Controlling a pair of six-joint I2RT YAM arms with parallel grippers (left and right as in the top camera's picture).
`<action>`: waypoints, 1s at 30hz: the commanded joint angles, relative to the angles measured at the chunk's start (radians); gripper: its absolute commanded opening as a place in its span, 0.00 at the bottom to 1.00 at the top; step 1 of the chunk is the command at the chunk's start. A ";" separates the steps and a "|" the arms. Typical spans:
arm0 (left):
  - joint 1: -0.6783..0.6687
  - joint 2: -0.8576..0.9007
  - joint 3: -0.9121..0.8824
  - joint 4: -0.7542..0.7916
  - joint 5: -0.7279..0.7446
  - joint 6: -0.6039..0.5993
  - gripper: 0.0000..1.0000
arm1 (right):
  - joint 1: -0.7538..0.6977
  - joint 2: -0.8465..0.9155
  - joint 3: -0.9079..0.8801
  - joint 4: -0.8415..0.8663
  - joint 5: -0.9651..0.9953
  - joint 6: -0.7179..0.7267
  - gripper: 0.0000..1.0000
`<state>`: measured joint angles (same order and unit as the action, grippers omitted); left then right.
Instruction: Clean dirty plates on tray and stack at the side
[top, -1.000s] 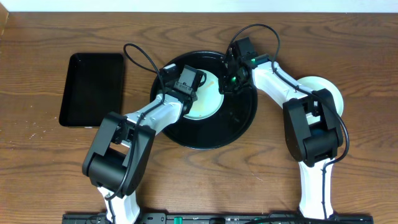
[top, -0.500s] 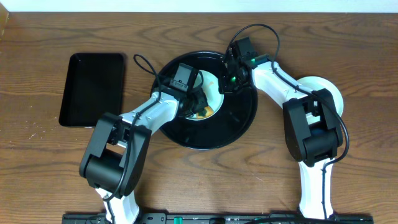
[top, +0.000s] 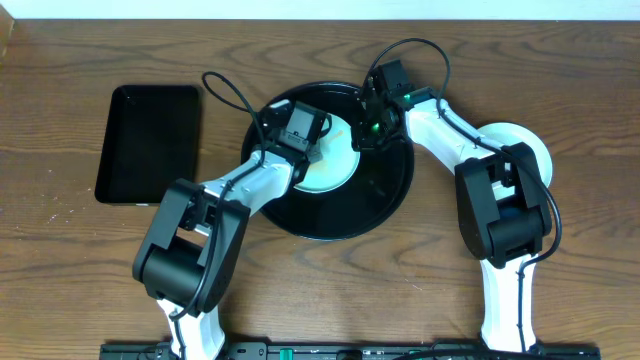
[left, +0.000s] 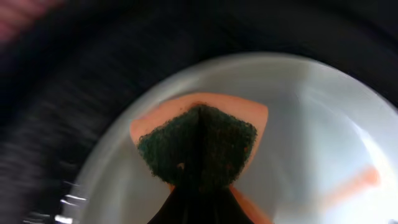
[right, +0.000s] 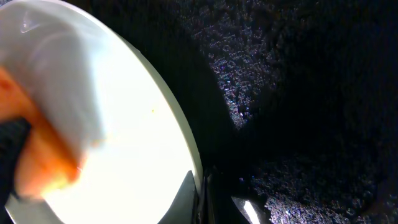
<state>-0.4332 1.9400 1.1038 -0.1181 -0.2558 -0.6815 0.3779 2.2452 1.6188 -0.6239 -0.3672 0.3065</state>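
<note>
My left pincer (left: 198, 194), clamped on an orange-green sponge (left: 199, 138), presses it onto the pale plate (left: 323, 124) in the round black tray (top: 385, 195), while my closed right pincer (right: 205, 199) (apparently a brace) meets its rim.

No text, label, brand, number or sign can be read in any view. There is none on the large round black tray (top: 385, 195), the pale round plate (top: 335, 165), the green-and-orange sponge (left: 198, 146), the smaller black rectangular tray (top: 150, 143) at the left, or the brown wooden table (top: 80, 260).
</note>
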 joint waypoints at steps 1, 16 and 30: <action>0.012 0.029 -0.020 -0.063 -0.137 0.049 0.08 | 0.010 0.072 -0.029 -0.022 0.041 0.011 0.01; 0.011 0.029 -0.020 -0.230 0.754 0.049 0.08 | 0.011 0.072 -0.029 -0.022 0.041 0.011 0.01; 0.011 0.029 -0.020 0.036 -0.003 0.055 0.08 | 0.016 0.072 -0.029 -0.023 0.046 0.010 0.01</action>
<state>-0.4347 1.9377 1.1027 -0.0780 0.0120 -0.6464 0.3782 2.2452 1.6188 -0.6247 -0.3668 0.3061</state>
